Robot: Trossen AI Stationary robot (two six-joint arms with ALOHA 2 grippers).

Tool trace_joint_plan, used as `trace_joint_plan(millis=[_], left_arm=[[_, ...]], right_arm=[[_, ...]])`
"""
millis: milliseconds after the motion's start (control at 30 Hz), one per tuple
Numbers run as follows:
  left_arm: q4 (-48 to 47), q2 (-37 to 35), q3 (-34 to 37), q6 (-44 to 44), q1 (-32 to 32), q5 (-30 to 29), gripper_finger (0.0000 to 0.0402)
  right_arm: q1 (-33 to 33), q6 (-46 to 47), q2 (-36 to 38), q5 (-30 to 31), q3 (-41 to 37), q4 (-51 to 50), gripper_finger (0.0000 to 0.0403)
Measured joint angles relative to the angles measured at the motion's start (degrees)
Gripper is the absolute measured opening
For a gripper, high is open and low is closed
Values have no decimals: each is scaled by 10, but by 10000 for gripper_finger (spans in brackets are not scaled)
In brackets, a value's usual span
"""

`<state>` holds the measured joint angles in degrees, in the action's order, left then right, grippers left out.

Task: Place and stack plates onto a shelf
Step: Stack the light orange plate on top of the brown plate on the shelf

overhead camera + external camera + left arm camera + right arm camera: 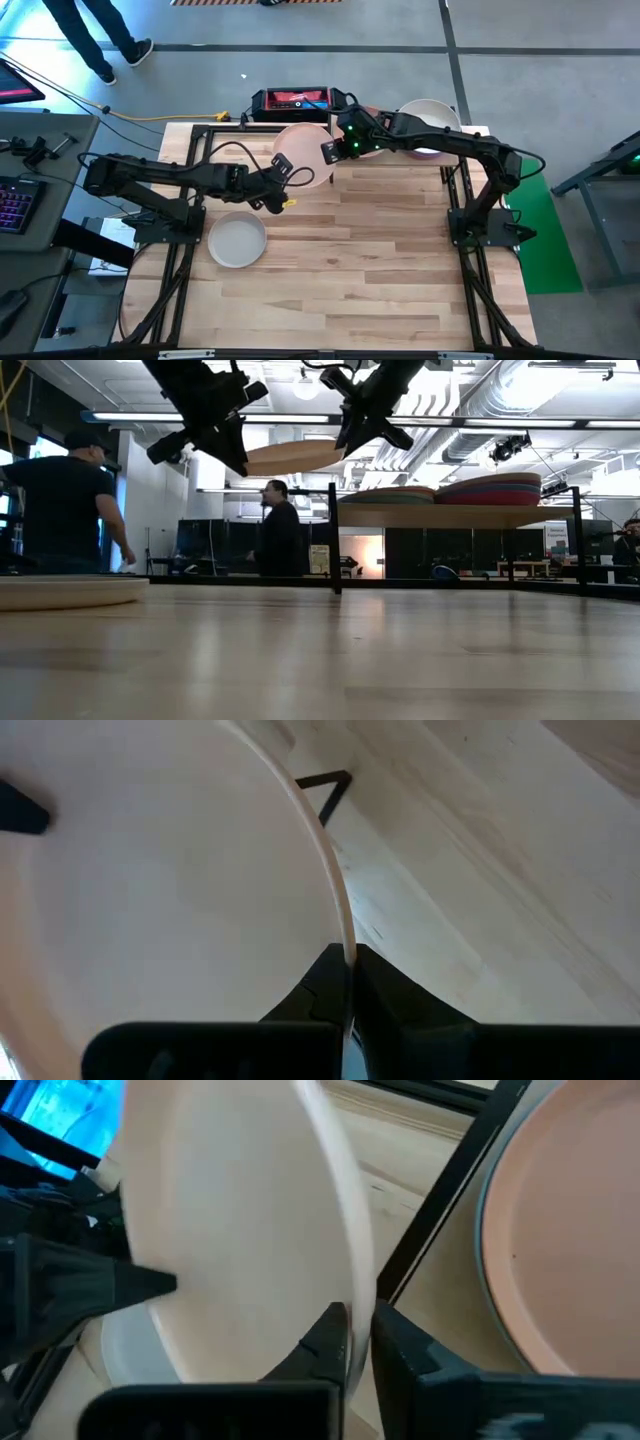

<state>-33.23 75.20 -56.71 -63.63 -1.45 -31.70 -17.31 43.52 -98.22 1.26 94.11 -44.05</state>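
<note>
Cream plate point(303, 155) airborne | left tool point(281, 170) pinches its rim | right tool point(330, 152) closed on opposite rim

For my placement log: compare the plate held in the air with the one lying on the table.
The held plate hangs above the table, its rim pinched by the left gripper and right gripper; the table plate lies flat, untouched. The held plate looks pale pink, the table plate greyish white. Both are round and shallow.
</note>
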Motion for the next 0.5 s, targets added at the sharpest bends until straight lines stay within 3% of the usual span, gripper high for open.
trace_joint_plan(millis=[500], left_arm=[[2,0,0,63,1,18,23]], right_arm=[[0,15,0,2,0,-1,2]])
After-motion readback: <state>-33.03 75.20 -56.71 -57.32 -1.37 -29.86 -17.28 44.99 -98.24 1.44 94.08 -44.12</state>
